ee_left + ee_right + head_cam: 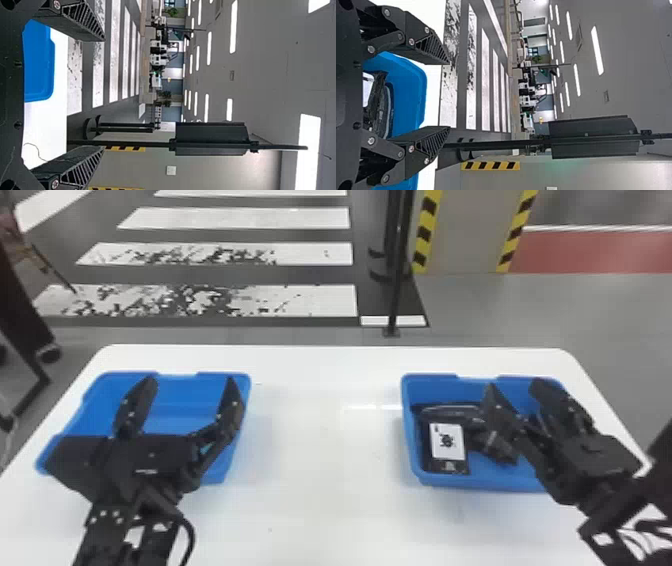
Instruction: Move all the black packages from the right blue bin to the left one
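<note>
While both arms hang over the white table (325, 415), the black packages (452, 411) are bunched in the right blue bin (480, 482), packed along its left side! Look at the finish on them: dark, shiny wrapping, creased and catching streaks of light along the far one. The near-left package wears a bright white label (447, 441) with a dark figure in its middle, and there's a smaller pale print below, close to the bin's near wall. To the right of it lies a crumpled, darker heap, partly behind the gripper, so where one package ends and the next begins, I cannot tell.

And the right gripper (514, 385) is right above that bin, its two fingers spread partway apart, one of them overlapping the packages in the head view! Over on the other side, the left gripper (190, 380) is poised above the left blue bin (177, 377), jaws parted widely.
</note>
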Robot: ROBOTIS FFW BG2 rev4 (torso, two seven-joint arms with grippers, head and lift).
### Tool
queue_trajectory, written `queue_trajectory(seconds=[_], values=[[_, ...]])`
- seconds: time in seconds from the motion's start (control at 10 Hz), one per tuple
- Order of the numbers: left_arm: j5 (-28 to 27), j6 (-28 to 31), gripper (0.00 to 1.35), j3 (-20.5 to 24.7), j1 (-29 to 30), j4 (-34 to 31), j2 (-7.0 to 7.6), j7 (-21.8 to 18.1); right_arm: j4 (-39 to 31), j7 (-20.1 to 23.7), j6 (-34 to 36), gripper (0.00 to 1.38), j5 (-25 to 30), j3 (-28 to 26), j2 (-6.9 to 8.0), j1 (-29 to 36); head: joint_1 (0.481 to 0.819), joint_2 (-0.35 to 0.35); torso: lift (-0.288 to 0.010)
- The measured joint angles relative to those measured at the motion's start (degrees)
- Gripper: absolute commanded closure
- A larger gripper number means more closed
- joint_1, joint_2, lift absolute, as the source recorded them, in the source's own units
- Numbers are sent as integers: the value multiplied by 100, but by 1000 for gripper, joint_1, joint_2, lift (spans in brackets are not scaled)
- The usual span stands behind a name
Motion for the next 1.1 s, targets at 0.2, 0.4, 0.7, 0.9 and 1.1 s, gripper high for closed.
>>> queue_trajectory(seconds=[0.2,0.4,0.7,0.9,1.1], values=[[18,-167,85,28,10,0,-26,0,25,5,-144,506,-25,-3,23,42,695,16,-169],[3,-204,85,35,11,0,-33,0,76,5,-301,506,-32,0,38,61,695,16,-169],[-3,-231,85,9,11,0,-27,0,83,5,-363,507,-43,12,44,37,695,14,-169],[-3,-213,85,8,3,0,-24,0,142,5,-301,501,-80,30,44,-12,695,15,-169],[-3,-185,85,4,-1,0,-18,0,140,46,447,501,-96,60,21,-193,695,20,-169]])
